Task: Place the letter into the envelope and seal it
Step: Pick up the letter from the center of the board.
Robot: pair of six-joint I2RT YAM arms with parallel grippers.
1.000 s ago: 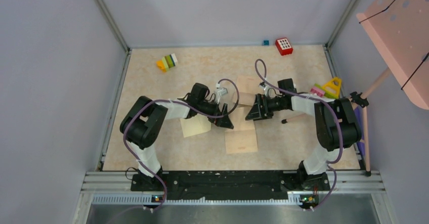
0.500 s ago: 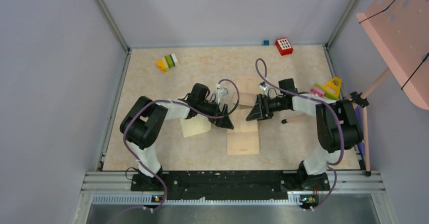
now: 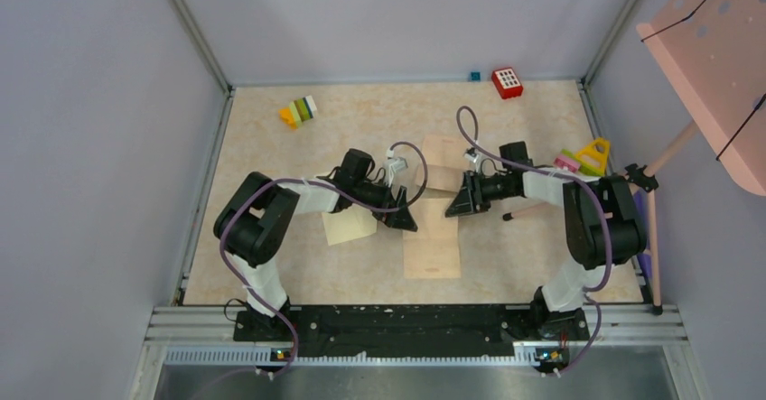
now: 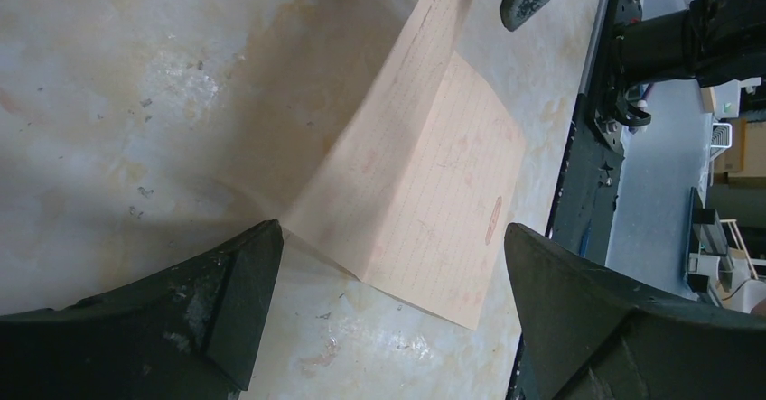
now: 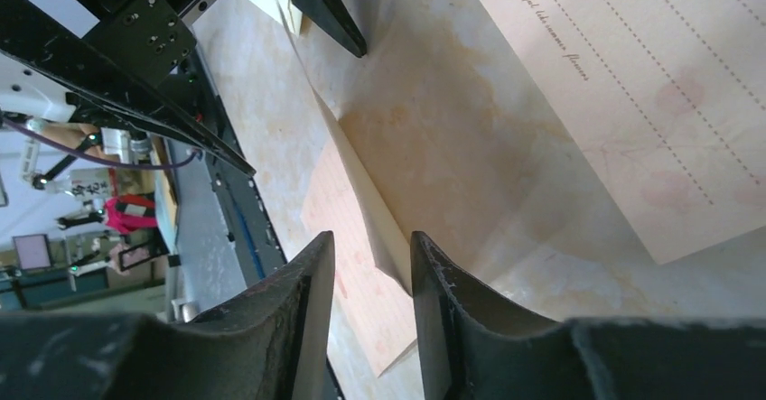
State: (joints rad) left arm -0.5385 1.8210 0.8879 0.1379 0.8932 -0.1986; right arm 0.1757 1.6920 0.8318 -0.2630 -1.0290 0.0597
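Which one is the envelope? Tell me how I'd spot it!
Look at the marbled table and find the left arm stretched over it. Peeking out from under that arm, on the side nearer the arm bases, is the envelope. It is pale cream-yellow and plain, while the tan letter paper to its right is darker and lined.

The marbled beige table bears the envelope, a tan lined letter, stacked coloured blocks and a red block.
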